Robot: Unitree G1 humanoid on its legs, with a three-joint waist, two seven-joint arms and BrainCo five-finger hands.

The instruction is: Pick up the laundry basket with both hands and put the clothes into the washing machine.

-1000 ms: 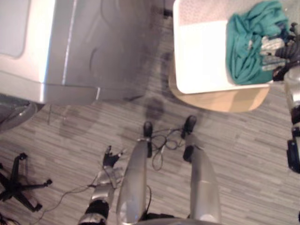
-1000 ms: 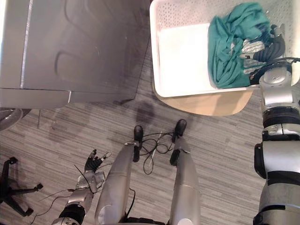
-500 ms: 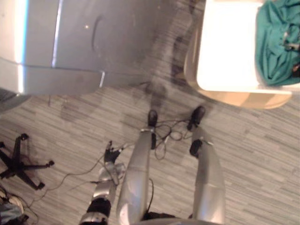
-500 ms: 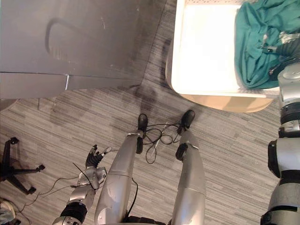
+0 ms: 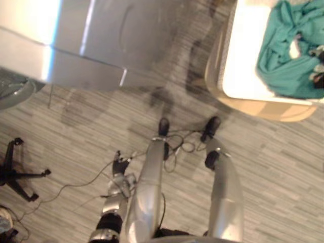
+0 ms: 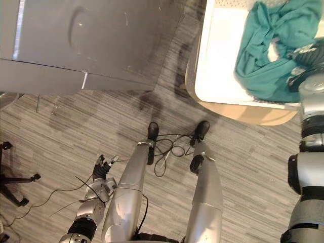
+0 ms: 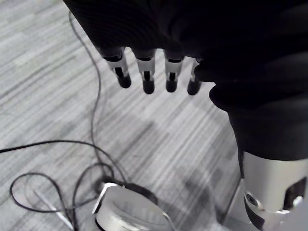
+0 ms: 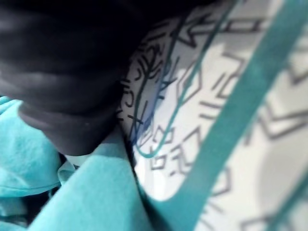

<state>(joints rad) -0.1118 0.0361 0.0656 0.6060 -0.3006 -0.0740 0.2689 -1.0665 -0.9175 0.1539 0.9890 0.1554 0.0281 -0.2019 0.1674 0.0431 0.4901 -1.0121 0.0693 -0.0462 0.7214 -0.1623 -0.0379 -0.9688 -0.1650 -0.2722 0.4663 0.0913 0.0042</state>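
Observation:
A white laundry basket [image 6: 217, 61] sits on a round wooden table [image 6: 243, 112] at the upper right. Teal clothes [image 6: 263, 55] lie bunched in its right half, with a white patch showing among them. My right hand [image 6: 311, 54] reaches in from the right and is sunk into that heap. Close up, its dark cover presses against teal cloth [image 8: 86, 202] and a white patterned cloth [image 8: 216, 96]. My left hand [image 6: 103, 172] hangs low beside my left side above the floor, its fingers [image 7: 144, 72] straight and holding nothing. The grey washing machine [image 6: 91, 40] stands at the upper left.
Striped grey floor lies between the washing machine and the table. A black star-shaped chair base [image 5: 15, 174] stands at the far left. A rounded grey object [image 5: 12, 93] shows at the left edge below the machine.
The camera has swung, so the whole scene has shifted. My right hand has pushed deeper into the teal clothes, which have bunched up round it. The left hand hangs as before.

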